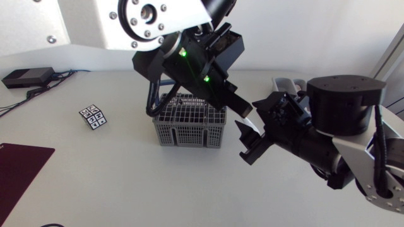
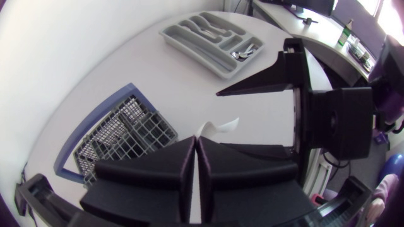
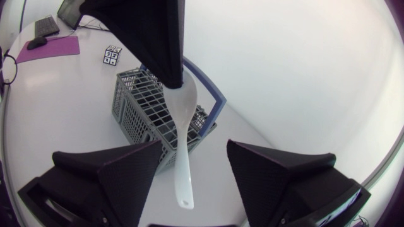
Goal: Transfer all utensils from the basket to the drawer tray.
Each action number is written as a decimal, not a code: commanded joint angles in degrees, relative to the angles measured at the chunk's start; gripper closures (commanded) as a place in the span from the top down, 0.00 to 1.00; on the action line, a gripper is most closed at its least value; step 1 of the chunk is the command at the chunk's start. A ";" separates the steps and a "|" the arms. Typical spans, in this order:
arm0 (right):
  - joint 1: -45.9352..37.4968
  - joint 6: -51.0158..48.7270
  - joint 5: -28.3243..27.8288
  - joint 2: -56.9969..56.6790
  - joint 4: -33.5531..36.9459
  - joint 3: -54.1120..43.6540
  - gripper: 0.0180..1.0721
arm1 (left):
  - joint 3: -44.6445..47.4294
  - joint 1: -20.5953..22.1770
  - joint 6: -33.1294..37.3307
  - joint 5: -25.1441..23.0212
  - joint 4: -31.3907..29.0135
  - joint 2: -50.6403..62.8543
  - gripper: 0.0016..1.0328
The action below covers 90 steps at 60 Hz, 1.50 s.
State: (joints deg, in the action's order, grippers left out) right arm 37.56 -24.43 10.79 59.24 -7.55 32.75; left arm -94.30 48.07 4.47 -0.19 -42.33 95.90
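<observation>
White table (image 1: 95, 170), one basket (image 1: 189, 133), one tray (image 2: 166, 33), left tool (image 2: 196, 144) gripping one spoon (image 3: 184, 120), right tool (image 3: 194, 150) open

spoon (image 3: 183, 135): white plastic, we see it hanging handle-down, bowl pinched between our left fingers (image 2: 180, 161), just beside the basket | basket (image 1: 189, 125): grey grid, blue handle, upright on worktop | drawer tray (image 2: 189, 39): grey, compartmented, well apart; metal utensils (image 2: 243, 53) in one compartment

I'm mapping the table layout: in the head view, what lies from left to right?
Dark maroon flat mat → small black-and-white patterned cube → grey plastic grid basket → grey-and-black right arm.
</observation>
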 commanded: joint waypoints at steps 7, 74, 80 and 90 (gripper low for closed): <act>1.11 -1.59 0.82 0.87 -4.58 -3.13 0.61 | 2.54 -0.61 -2.54 -2.98 0.84 -2.38 0.03; 4.98 -3.79 3.28 1.93 -8.09 -3.22 0.21 | 6.15 -4.22 -2.89 -11.06 3.04 -3.08 0.03; 4.89 -3.79 3.28 1.93 -7.83 -3.22 0.19 | 6.15 -4.04 -2.89 -11.06 3.13 -3.08 0.03; 4.89 -3.96 3.19 2.10 -7.57 -2.96 0.12 | 6.41 -3.69 -2.89 -11.15 3.21 -3.00 0.03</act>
State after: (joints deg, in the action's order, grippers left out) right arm 41.95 -27.46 13.61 60.45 -15.03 28.56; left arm -89.10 43.83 2.76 -10.50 -39.48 93.78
